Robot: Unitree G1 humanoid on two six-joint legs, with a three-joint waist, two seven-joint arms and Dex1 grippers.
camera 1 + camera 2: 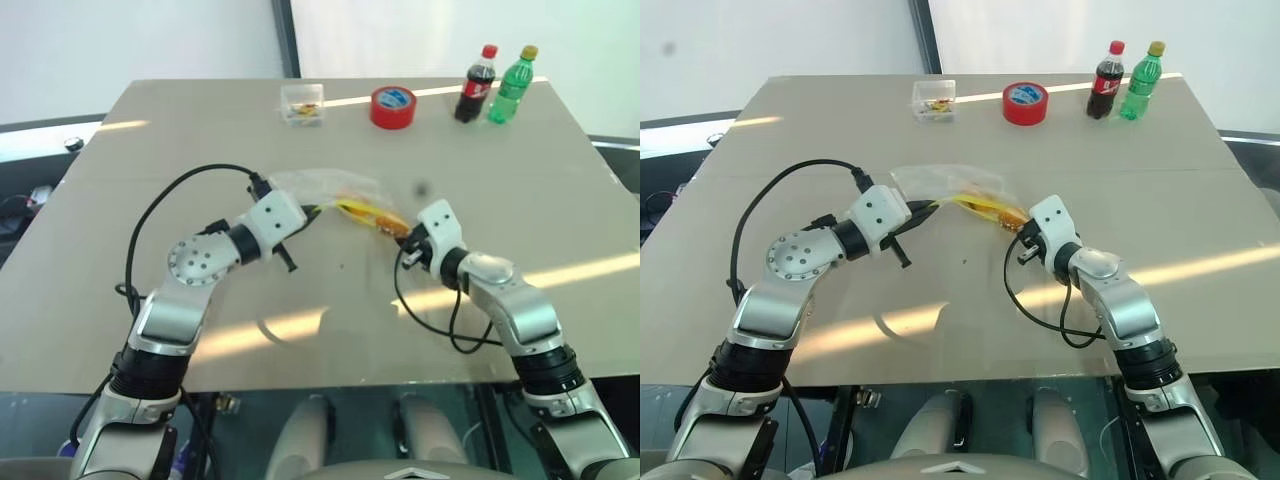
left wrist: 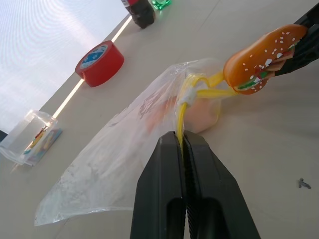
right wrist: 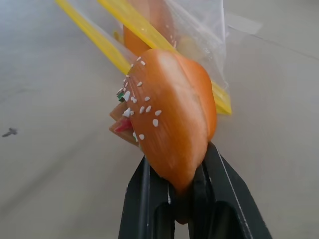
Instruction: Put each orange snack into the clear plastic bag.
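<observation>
Head view: on the worktop [image 1: 560, 200], the left gripper [image 1: 318, 210] is pinching the clear bag [image 1: 320, 186] by its yellow strip, while the right gripper [image 1: 402, 235], clamped on an orange snack [image 1: 392, 224], is at the bag's mouth.

Left wrist view: another orange snack [image 2: 202, 110] is lying inside the bag. The mouth looks narrow and probably needs holding wide.

Right wrist view: the held snack is nearly touching the strip and should enter narrow end first.

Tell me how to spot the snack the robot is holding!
Look at the middle of the tan table, just in front of the clear plastic bag with the yellow strip. The right gripper pinches the orange snack there. It looks like a tiny burger with white seeds, unlike the flat red tape roll.
</observation>
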